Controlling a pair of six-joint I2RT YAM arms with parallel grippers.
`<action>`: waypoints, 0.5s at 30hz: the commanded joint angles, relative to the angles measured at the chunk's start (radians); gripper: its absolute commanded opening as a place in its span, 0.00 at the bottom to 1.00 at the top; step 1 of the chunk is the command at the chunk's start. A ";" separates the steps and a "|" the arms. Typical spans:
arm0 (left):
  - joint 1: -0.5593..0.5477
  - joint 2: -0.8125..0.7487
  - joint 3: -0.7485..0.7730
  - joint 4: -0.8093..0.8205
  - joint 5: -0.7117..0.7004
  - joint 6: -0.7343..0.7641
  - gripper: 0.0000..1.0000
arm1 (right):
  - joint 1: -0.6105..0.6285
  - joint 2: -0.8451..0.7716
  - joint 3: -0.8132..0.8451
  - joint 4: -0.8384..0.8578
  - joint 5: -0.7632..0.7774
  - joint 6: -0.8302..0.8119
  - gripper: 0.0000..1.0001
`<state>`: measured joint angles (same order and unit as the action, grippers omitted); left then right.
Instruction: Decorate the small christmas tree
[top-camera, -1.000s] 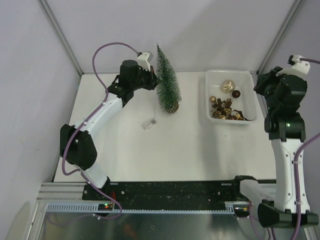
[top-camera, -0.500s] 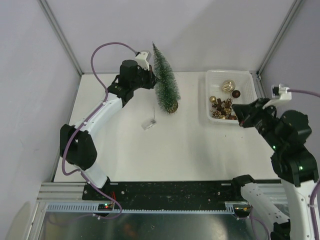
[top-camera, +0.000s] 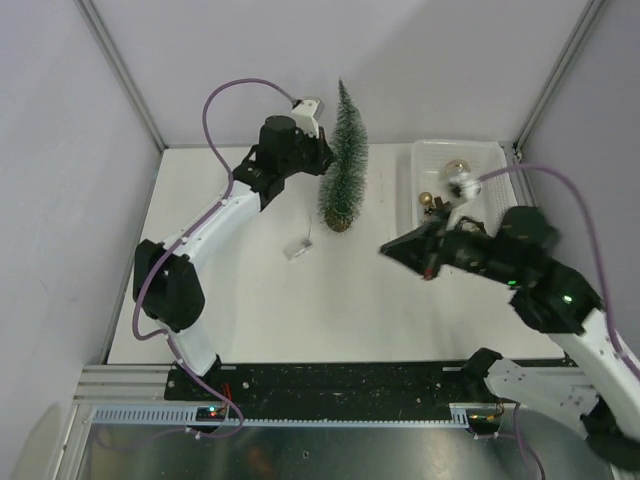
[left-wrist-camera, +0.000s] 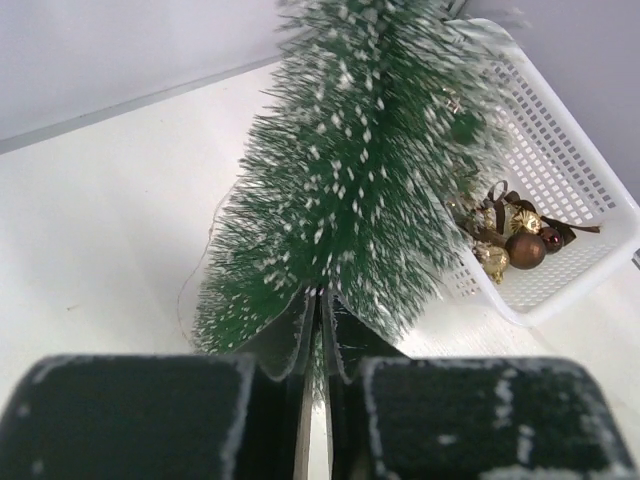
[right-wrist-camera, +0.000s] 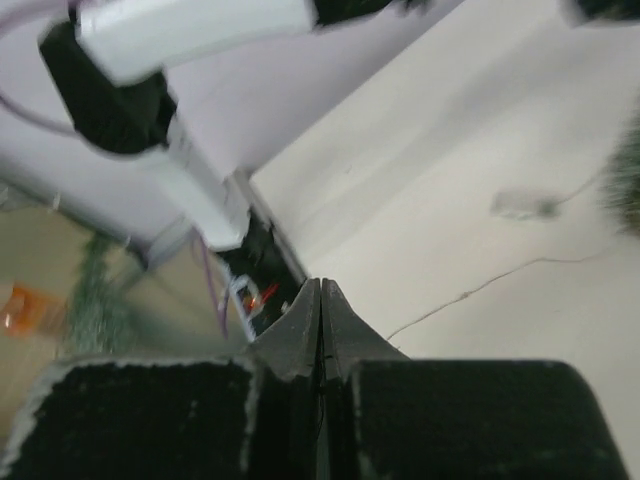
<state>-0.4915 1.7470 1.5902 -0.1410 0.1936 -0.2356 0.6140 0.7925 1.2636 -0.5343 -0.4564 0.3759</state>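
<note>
Right pincer (right-wrist-camera: 320, 292): closed, empty | small christmas tree (top-camera: 343, 165): standing on table (top-camera: 250, 300), far side; likely light, bristles soft, stem stiff; best held low near base | left pincer (left-wrist-camera: 318, 300): jaws nearly together against bristles; grip undeterminable

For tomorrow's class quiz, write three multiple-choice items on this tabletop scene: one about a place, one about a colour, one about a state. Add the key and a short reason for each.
1. In the top view, on which side of the small christmas tree is the white basket?
A) left
B) directly in front of it
C) right

2. The tree's bristles are:
A) frosted green
B) red
C) gold

3. The right hand is:
A) wide open
B) shut, holding nothing
C) shut on the tree

Key:
1 C, the basket sits right of the tree in that view.
2 A, the left wrist view shows green bristles flecked with white.
3 B, its own wrist view shows it closed tip to tip on nothing.
</note>
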 joint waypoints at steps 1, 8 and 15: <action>0.001 -0.018 0.035 0.017 -0.015 0.014 0.11 | 0.393 0.156 -0.006 0.039 0.365 -0.109 0.00; 0.010 -0.066 -0.018 0.016 -0.005 0.023 0.23 | 0.492 0.394 0.048 0.190 0.371 -0.135 0.00; 0.038 -0.117 -0.065 0.015 0.028 0.028 0.47 | 0.426 0.546 0.186 0.181 0.298 -0.177 0.00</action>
<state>-0.4732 1.7145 1.5455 -0.1448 0.1974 -0.2253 1.0744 1.3060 1.3388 -0.4259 -0.1413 0.2459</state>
